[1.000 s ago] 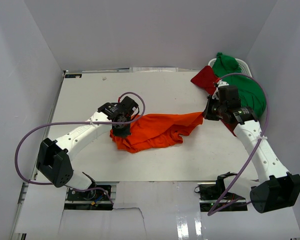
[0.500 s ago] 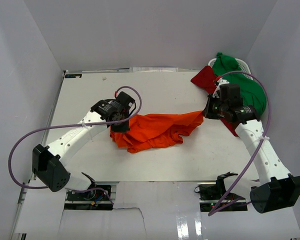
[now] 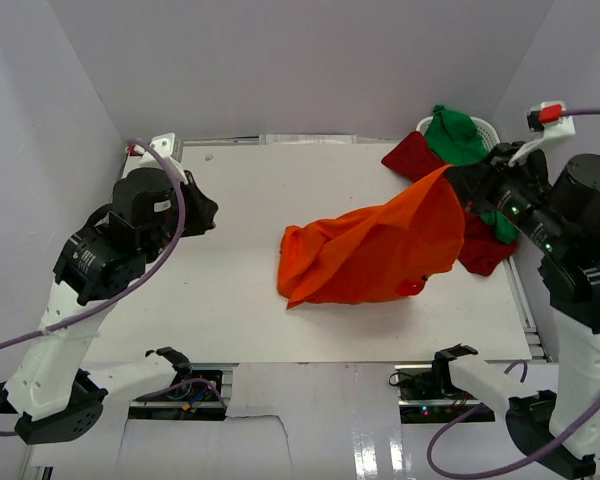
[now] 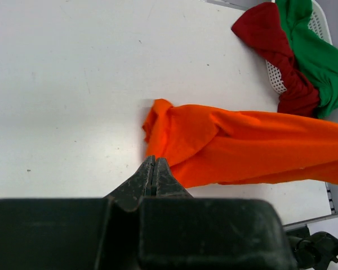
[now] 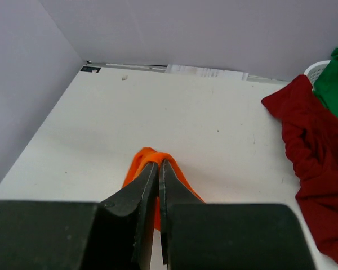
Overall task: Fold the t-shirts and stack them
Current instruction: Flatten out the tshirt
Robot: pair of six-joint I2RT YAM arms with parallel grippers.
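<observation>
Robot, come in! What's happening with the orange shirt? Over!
Left gripper shut, empty. Right gripper shut on orange shirt, one end raised. Dark red shirt, green shirt heaped at basket.

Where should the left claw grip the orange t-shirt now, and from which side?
Grip the bunched left end of the orange t-shirt, lying on the table, coming from the left: the right claw holds the far corner lifted, and that end faces the left claw.
</observation>
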